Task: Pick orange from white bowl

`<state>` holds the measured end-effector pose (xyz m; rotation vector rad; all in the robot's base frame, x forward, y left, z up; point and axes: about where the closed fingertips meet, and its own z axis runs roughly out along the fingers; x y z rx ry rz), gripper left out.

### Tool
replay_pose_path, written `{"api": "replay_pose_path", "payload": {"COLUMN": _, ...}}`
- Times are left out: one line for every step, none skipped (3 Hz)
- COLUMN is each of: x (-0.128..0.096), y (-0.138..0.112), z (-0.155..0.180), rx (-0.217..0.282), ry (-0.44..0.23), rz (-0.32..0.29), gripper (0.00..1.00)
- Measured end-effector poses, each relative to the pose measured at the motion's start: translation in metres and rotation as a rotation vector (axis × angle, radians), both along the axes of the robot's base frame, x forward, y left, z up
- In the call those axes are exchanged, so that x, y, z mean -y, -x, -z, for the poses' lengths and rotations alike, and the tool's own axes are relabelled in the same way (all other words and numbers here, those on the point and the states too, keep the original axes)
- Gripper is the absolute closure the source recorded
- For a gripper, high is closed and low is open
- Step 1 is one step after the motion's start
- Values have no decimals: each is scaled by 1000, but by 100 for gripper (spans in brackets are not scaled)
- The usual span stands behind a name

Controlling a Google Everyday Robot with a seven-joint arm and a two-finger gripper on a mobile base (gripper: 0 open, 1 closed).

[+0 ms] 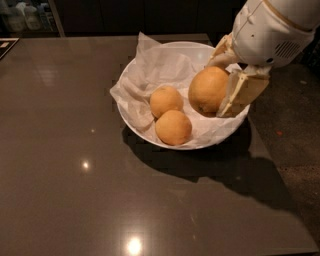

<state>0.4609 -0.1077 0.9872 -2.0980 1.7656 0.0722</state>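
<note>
A wide white bowl (150, 137) lined with crumpled white paper (160, 70) sits on the dark table. Two oranges lie in it side by side, one (166, 101) behind the other (173, 127). My gripper (220, 85), with cream fingers under a white wrist, is at the bowl's right side. It is shut on a third orange (208, 90) and holds it lifted above the bowl's right half, clear of the other two. One finger (240, 92) shows on the orange's right; the other (218, 52) is partly hidden behind it.
The dark glossy table (75, 165) spreads to the left and front of the bowl. Its right edge (280, 170) runs close to the bowl, with dark speckled floor beyond. Bottles (27, 15) stand far back left.
</note>
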Motion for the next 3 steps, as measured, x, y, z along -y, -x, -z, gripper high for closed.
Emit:
{"api": "replay_pose_path", "payload": {"x": -7, "y": 16, "z": -13, "rx": 34, "ry": -25, "rz": -54, "gripper": 100}}
{"api": "replay_pose_path", "payload": {"x": -14, "y": 33, "z": -24, "rx": 64, "ry": -44, "rz": -101, "gripper": 100}}
{"api": "replay_pose_path", "payload": {"x": -15, "y": 34, "z": -25, "rx": 67, "ry": -45, "rz": -104, "gripper": 100}}
